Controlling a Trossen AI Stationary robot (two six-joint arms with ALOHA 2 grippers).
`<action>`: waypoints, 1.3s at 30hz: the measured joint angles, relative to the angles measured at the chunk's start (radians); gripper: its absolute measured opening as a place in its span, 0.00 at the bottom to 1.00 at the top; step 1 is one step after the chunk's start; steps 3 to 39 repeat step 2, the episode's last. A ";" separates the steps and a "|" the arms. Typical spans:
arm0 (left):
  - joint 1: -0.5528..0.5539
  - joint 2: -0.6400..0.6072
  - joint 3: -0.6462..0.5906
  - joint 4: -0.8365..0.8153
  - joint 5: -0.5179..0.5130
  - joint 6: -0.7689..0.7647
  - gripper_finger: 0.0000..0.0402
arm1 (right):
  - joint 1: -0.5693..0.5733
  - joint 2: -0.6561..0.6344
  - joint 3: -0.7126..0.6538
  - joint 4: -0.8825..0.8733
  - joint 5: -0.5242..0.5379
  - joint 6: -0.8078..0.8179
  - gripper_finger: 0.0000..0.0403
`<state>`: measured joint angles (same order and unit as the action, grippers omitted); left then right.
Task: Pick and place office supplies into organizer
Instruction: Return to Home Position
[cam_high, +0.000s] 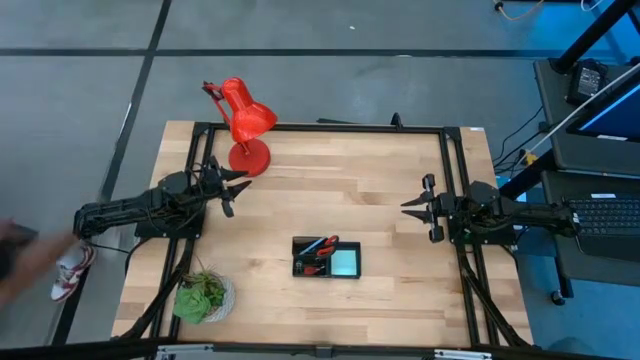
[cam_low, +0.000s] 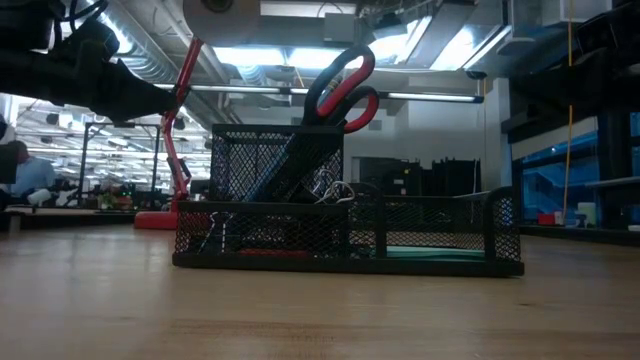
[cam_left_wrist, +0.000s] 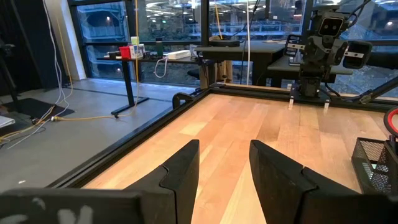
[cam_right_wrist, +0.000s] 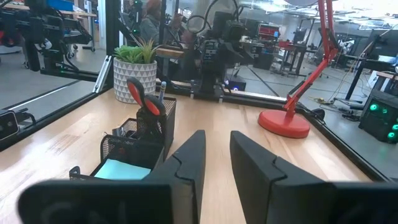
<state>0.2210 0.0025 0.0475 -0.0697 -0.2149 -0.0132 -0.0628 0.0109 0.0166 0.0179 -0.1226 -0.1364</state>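
The organizer (cam_high: 327, 276) is stiff black wire mesh. It looks light and rigid, and I judge it would slide on the desk (cam_high: 380, 170) if bumped. Red-handled scissors (cam_low: 345, 88) stand handles-up in its tall cup with a pen or two beside them. They are hard and stiff, and the place to take them is across the handle loops. The light blue notepad (cam_high: 346, 263) lies flat in the low compartment. It is a soft paper stack and needs a pinch on opposite edges, which the mesh wall hinders. With these inside, the sorting looks finished.

The organizer sits between the two sets of jaws and touches neither. It is ahead of the right jaws, off to their potted plant (cam_high: 203, 293) side, and slightly nearer them than the left jaws. The right arm (cam_high: 500, 213) holds its jaws a little spread and empty, above the desk near its edge. The left arm (cam_high: 130, 212) holds its jaws wider spread and empty, just beside the red lamp (cam_high: 245, 125) base.
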 joint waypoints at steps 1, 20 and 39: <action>0.000 0.000 0.000 0.000 0.000 0.000 0.34 | 0.000 0.000 0.000 0.000 0.000 0.000 0.19; 0.000 0.000 0.000 0.000 0.000 0.000 0.34 | 0.000 0.000 0.000 0.000 0.000 0.000 0.19; 0.000 0.000 0.000 0.000 0.000 0.000 0.34 | 0.000 0.000 0.000 0.000 0.000 0.000 0.19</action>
